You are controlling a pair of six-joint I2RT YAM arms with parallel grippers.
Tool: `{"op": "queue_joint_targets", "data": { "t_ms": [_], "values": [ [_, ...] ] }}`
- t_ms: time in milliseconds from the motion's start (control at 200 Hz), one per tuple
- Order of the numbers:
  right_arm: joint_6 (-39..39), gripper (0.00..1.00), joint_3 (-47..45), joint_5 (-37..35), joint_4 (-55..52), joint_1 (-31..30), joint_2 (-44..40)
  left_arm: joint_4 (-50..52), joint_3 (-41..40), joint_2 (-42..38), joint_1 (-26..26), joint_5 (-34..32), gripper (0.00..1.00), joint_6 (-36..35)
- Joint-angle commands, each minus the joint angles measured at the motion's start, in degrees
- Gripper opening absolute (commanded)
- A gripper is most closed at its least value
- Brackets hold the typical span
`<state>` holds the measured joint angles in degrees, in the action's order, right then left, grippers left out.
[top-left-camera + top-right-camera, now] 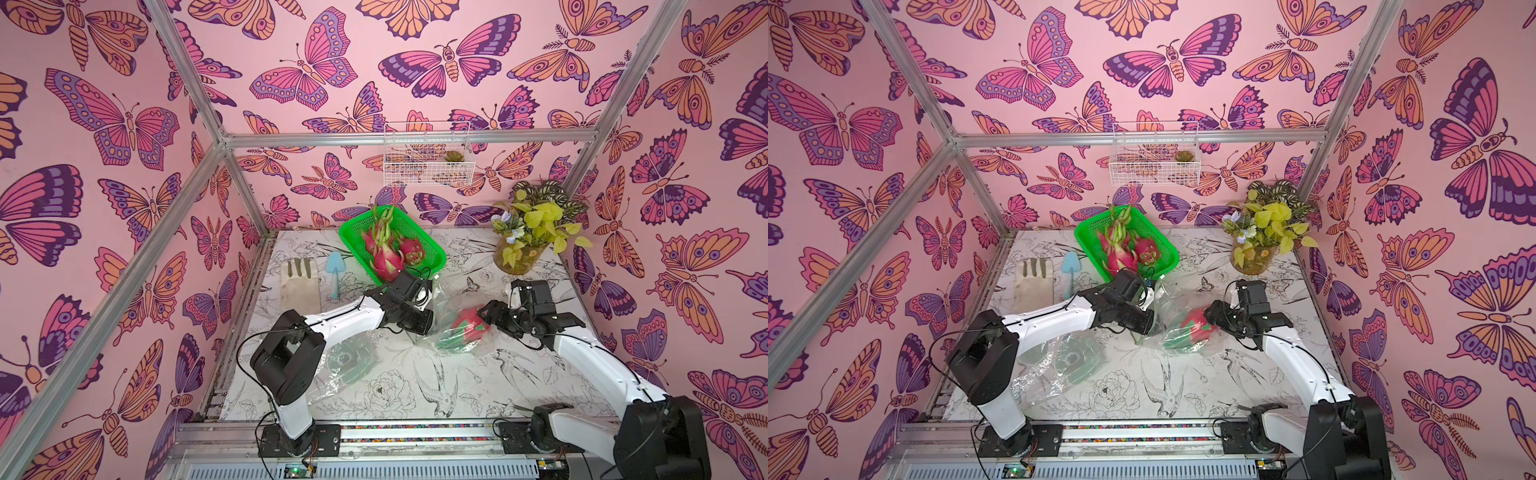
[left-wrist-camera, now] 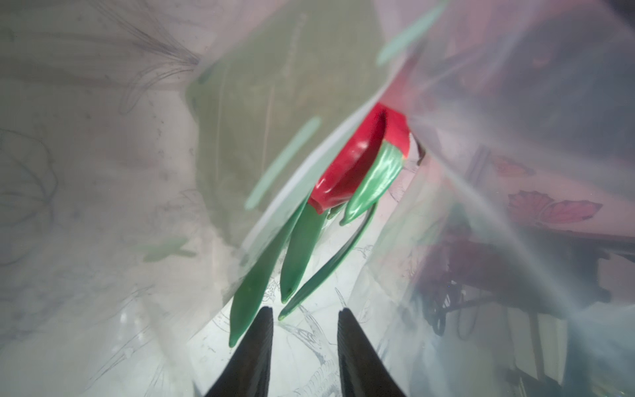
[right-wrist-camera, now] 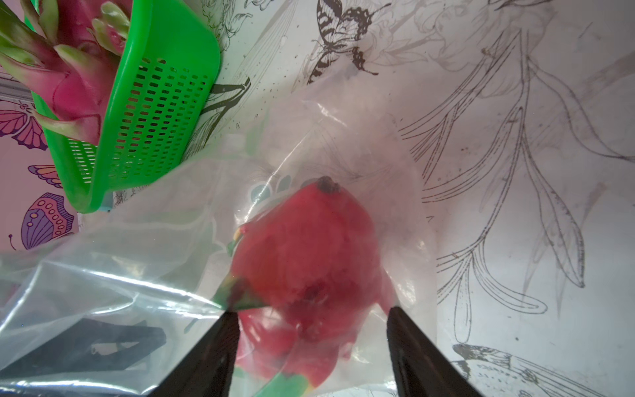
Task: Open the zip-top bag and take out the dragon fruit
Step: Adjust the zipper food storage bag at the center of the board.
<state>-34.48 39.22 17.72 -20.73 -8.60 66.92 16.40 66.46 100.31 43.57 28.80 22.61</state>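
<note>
One dragon fruit (image 1: 469, 328) lies inside the zip-top bag (image 3: 120, 268) on the worktop (image 1: 478, 376) — mouth seemingly open, left hand (image 2: 305, 311) parted near its green scales (image 2: 302, 254), right hand (image 3: 311, 311) spread astride it through plastic — so only extraction remains.

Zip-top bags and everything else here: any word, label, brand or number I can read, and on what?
No readable text anywhere.
Zip-top bag holding the dragon fruit: pale green print, too blurred to read.
Other bag, lying flat: green print, too blurred to read.
</note>
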Motion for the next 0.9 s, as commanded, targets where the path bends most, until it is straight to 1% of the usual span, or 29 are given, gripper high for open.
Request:
{"op": "queue_joint_targets", "data": {
  "t_ms": [0,371,551,746,896],
  "values": [
    [0.2,0.7,-0.73,1.05,1.66,0.47,1.41,-0.88,-2.44,0.31,0.2,-2.19,0.35,-0.16],
    [0.75,0.66,-0.54,0.86,1.77,0.47,2.45,-3.83,-3.96,2.03,0.15,-2.45,0.34,0.68],
    [0.91,0.65,-0.63,0.75,1.68,0.6,2.52,-5.87,-4.71,2.31,0.2,-3.39,0.35,0.33],
    [0.9,0.65,-0.55,1.09,1.79,0.83,2.84,-8.55,-4.84,3.25,0.61,-0.83,0.39,-0.46],
    [0.9,0.65,-0.22,1.18,1.43,0.95,3.16,-9.9,-4.84,4.56,1.05,-1.18,0.39,-1.2]
  ]
}}
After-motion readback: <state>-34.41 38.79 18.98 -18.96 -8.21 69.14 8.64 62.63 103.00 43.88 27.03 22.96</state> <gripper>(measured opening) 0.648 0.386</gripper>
